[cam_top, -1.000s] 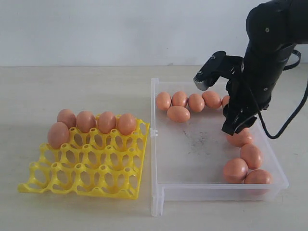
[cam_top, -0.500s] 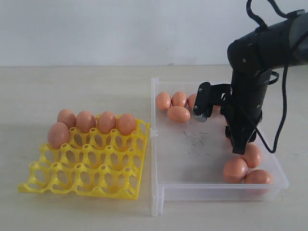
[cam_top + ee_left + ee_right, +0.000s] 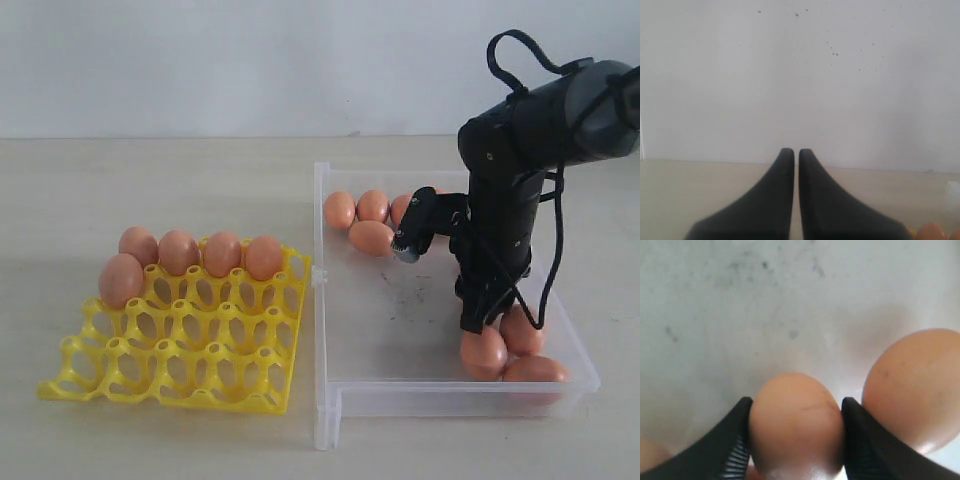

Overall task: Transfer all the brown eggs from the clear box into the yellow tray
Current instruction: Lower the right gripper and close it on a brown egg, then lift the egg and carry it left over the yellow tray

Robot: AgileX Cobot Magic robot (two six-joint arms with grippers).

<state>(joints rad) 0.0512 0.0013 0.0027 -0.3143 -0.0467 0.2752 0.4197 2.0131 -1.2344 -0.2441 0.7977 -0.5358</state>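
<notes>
Dropped to the near-right corner of the clear box [image 3: 385,330], with right gripper [image 3: 473,326] jaws now clamped on 1 brown egg [image 3: 796,430] lying on its floor; left gripper [image 3: 796,165] jaws together. Grasp step; next, likely a straight lift clear of the neighbouring eggs [image 3: 525,335] toward a free cup in the yellow tray [image 3: 180,350].

Place: a robotics lab or test bench, judging by the machine and the plain setting.
Worktop: a pale beige, matte worktop [image 3: 150,190] running the full width of the exterior view.
Wall: a plain white wall [image 3: 250,60] close behind it, with small dark specks in the left wrist view.
Machine: a black robot arm [image 3: 510,200] with an exposed black cable [image 3: 535,50] looped above it.
Props: a clear box [image 3: 390,330], a yellow tray [image 3: 170,370] and brown eggs [image 3: 222,253] set side by side.
</notes>
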